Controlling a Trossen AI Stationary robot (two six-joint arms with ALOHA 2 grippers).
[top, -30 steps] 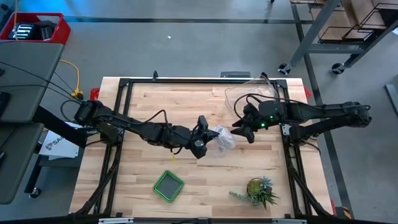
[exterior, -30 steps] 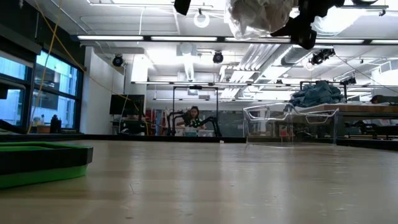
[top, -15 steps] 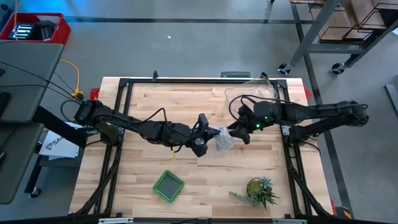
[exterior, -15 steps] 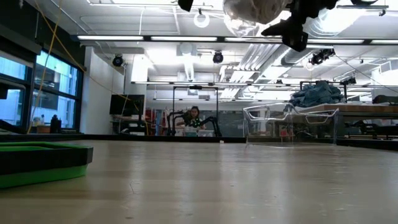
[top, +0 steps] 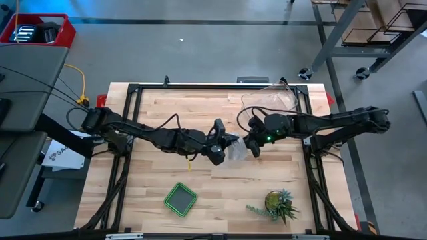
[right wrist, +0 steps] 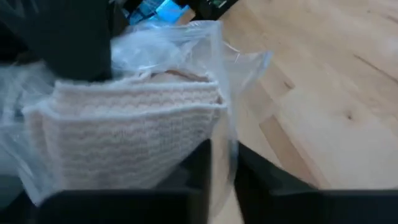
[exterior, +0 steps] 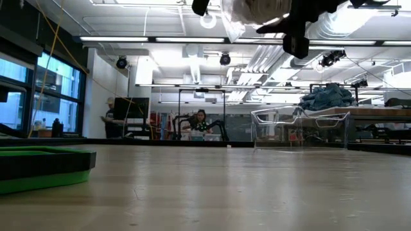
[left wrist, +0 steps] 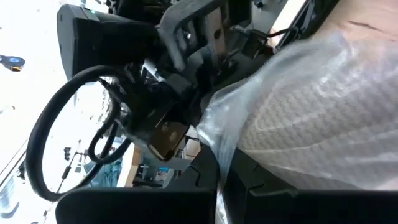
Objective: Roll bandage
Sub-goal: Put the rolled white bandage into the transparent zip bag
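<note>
A crinkly clear plastic bag with the white gauze bandage folded inside hangs high above the middle of the table, between my two grippers. My left gripper comes from the table's left and is shut on the bag. My right gripper comes from the table's right and is closing on the bag's opposite side. In the low view the bag shows at the picture's top, far above the tabletop. In the left wrist view the bandage shows through the film. My left gripper pinches the bag's film between its two fingers, beside the bandage, coming about level from the table's left. The bag is lifted clear of the table. My right gripper is closing on a thin flap of the bag's film between its two fingers, just past the bandage's end. It comes from the table's right, slanting slightly down. The bandage itself lies beside the fingers, not between them.
A clear rectangular plastic tub stands at the far right of the table. A green tray lies near the front edge, and a small potted plant at the front right. People show in the room beyond.
My right gripper has moved toward the table's left, up to the bag, and is closing on the bag's film. The bag has stayed lifted in my left gripper.
</note>
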